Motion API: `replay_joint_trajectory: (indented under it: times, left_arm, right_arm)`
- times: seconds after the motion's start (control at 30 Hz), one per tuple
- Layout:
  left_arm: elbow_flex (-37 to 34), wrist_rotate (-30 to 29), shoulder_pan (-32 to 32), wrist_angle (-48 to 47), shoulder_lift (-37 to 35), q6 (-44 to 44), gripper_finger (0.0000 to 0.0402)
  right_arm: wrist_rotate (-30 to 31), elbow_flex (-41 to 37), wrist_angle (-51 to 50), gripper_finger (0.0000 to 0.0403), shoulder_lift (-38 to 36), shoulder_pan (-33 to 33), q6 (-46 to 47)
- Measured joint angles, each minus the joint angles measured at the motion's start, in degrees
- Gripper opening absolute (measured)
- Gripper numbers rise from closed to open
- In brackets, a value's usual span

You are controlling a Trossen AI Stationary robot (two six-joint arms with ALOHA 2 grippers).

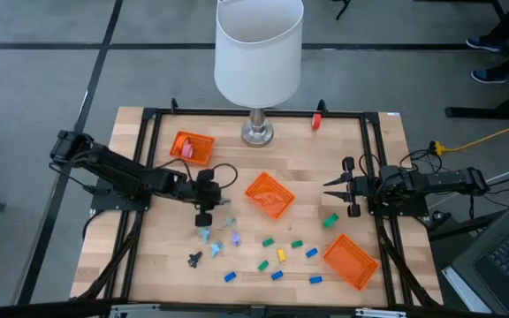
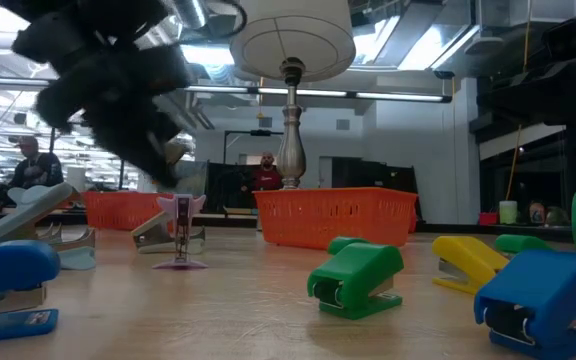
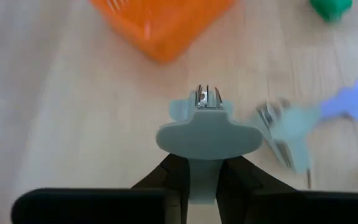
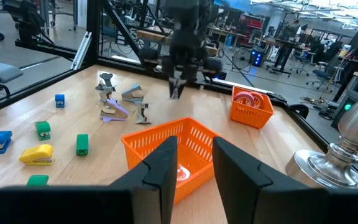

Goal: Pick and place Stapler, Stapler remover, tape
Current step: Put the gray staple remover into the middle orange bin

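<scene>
Staple remover, pale grey, is pinched between my left gripper fingers, jaws closed tight on its wing handle, metal claws pointing away from the wrist. Left gripper sits over the desk left of centre, just beside the middle orange basket. More pale removers lie in a loose cluster right below it, one dark one a bit further off. Small staplers in blue, green and yellow are scattered across the near half of the desk; one green stapler is near my right arm. Tape: pink roll sits in the far left basket, red roll at the far edge of the desk, right of the lamp. Third basket at near right; can't tell what's in it. Right gripper parked at the right side above the desk, jaws slightly apart, holding nothing. Lamp stands at the far edge.
</scene>
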Motion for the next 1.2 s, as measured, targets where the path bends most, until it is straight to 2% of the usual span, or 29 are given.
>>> replay_joint_trajectory:
  times: [0.17, 0.4, 0.83, 1.2]
  left_arm:
    - [3.72, 0.3, 3.19, -0.02, -0.42, 5.54, 0.0041]
    - [9.55, 3.5, 7.77, -0.02, 3.56, 13.14, 0.0046]
    - [22.99, 8.5, 12.72, 0.1, 18.83, 27.02, 0.0045]
    - [32.91, 11.26, 14.75, 1.78, 31.3, 32.37, 0.0048]
  right_arm:
    - [0.02, -0.02, 0.0, 0.0106, 0.0, 0.01, 0.0]
    - [-0.01, 0.0, 0.02, 0.0106, -0.01, 0.0, 0.0]
    - [-0.01, 0.0, 0.0, 0.0106, -0.01, -0.01, -0.01]
    - [0.01, 0.0, 0.0, 0.0106, -0.01, 0.0, 0.0]
